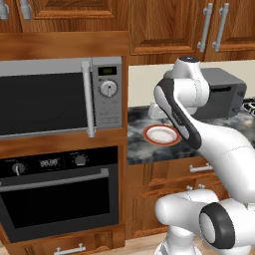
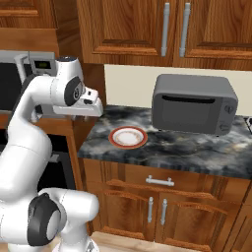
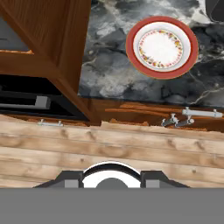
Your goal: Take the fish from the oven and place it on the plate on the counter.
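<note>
One folded arm hovers in front of the counter, to the left of the plate (image 3: 162,47).

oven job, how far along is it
Nothing looks done yet: the oven door is shut and the plate on the counter is empty. In hand: the arm is raised beside the counter, to the front left of the plate, carrying nothing visible. Left: open the oven, take the fish, set it on the plate.
</note>
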Motion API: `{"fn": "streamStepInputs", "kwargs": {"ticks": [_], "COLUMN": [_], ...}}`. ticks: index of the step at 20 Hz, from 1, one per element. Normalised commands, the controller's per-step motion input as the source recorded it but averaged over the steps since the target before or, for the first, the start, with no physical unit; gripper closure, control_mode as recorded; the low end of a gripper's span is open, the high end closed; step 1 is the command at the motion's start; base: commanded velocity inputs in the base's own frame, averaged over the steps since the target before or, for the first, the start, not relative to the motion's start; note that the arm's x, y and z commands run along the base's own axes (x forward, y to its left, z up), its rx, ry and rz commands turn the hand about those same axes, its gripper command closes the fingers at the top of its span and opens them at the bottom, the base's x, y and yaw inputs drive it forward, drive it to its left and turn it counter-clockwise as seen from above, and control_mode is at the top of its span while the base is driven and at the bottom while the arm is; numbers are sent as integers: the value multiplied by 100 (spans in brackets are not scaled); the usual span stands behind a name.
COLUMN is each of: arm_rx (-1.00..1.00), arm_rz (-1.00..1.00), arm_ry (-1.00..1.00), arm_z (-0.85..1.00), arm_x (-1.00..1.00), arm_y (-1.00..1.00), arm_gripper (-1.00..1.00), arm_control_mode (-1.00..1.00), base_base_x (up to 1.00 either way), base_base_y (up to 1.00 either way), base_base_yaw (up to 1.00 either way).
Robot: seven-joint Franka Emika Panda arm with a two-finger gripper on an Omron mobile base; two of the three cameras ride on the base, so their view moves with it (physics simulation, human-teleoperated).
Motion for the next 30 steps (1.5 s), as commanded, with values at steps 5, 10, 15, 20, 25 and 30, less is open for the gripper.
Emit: {"fn": "streamStepInputs", "kwargs": {"ticks": [5,10,15,20,25,30], "arm_rx": [-13,-26,-28,-25,-27,-45], "arm_rz": [8,4,0,4,10,10], "arm_ry": [-13,-17,-33,-13,-3,23], "arm_z": [1,0,0,-46,-76,-16], "arm_x": [-27,-23,-34,-35,-14,-2], "arm_y": [59,100,100,100,98,87], "arm_gripper": [-100,-100,-100,-100,-100,-100], "arm_control_mode": [-100,-100,-100,-100,-100,-100], "base_base_x": [0,0,0,0,0,0], "base_base_y": [0,0,0,0,0,0], "base_base_yaw": [0,0,0,0,0,0]}}
